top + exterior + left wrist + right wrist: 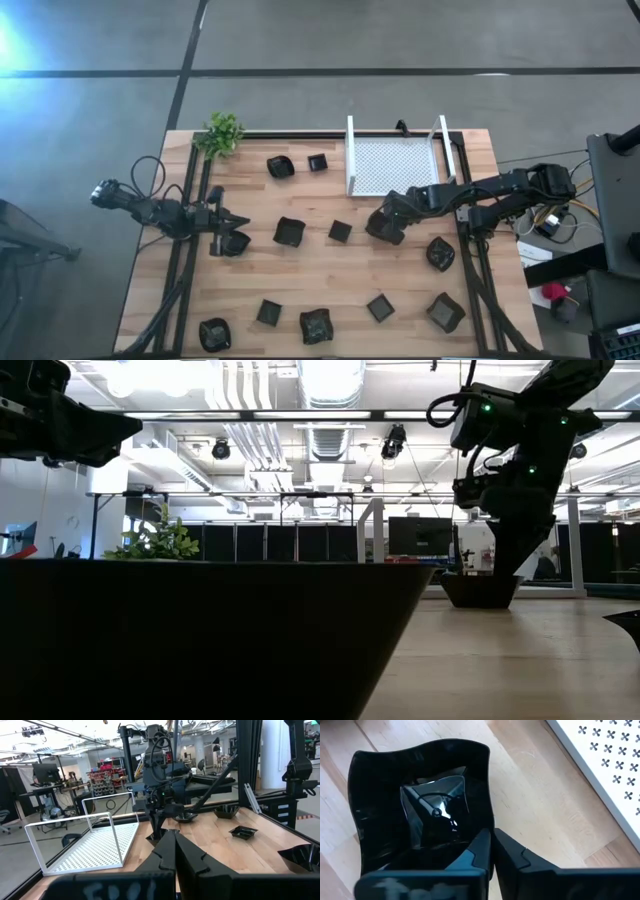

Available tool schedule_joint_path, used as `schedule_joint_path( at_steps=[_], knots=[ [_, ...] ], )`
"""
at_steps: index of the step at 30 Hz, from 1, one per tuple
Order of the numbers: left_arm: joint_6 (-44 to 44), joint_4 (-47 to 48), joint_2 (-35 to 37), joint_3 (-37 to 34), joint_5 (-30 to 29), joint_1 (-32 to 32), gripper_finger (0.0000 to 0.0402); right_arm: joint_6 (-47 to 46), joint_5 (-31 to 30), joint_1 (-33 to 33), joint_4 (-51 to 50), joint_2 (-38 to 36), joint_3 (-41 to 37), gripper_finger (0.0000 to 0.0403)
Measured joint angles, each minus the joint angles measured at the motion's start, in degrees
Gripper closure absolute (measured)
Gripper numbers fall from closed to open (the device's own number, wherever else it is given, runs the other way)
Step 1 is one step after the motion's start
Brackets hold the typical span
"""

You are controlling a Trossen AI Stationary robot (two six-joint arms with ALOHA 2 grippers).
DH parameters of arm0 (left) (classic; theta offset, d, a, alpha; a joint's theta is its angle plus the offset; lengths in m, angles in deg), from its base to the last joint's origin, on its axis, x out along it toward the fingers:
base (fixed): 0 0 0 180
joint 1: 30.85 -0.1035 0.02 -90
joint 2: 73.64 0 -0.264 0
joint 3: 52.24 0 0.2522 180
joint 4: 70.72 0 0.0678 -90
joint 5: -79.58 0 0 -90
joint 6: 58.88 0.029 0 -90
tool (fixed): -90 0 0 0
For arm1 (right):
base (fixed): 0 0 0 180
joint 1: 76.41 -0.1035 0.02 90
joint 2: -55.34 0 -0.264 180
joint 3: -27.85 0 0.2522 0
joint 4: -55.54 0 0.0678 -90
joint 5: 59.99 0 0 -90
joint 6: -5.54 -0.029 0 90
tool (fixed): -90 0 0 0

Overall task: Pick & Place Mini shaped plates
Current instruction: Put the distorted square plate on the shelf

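Picking step in hand, by judgement: right gripper [492, 851] down just in front of the white mesh tray [395, 165], jaws pinched on the rim of a black dish [420, 805]. Next, likely a lift over the tray wall. Left gripper [175, 852] well left of tray, jaws pressed together.

The white mesh tray [392, 165] stands at the upper middle of the high view, its upright walls barring entry from left and right. Small black plates [340, 231] dot the worktop [330, 275], with bare wood lanes between them. The right hand [384, 229] sits just below the tray's lower edge. A plant [222, 133] fills the upper left corner.
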Motion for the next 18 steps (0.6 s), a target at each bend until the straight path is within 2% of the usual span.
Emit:
schedule_joint_path(
  at_steps=[11,18],
  knots=[
    [0.0,0.0,0.0,0.02,0.0,0.02,0.0402,0.24,-0.36,0.02,-2.09,-4.15,1.64,0.0395],
    [-0.01,-0.02,0.0,0.02,-0.01,0.01,0.0402,0.3,-4.48,1.42,-8.66,-8.44,6.99,0.0395]
  ],
)
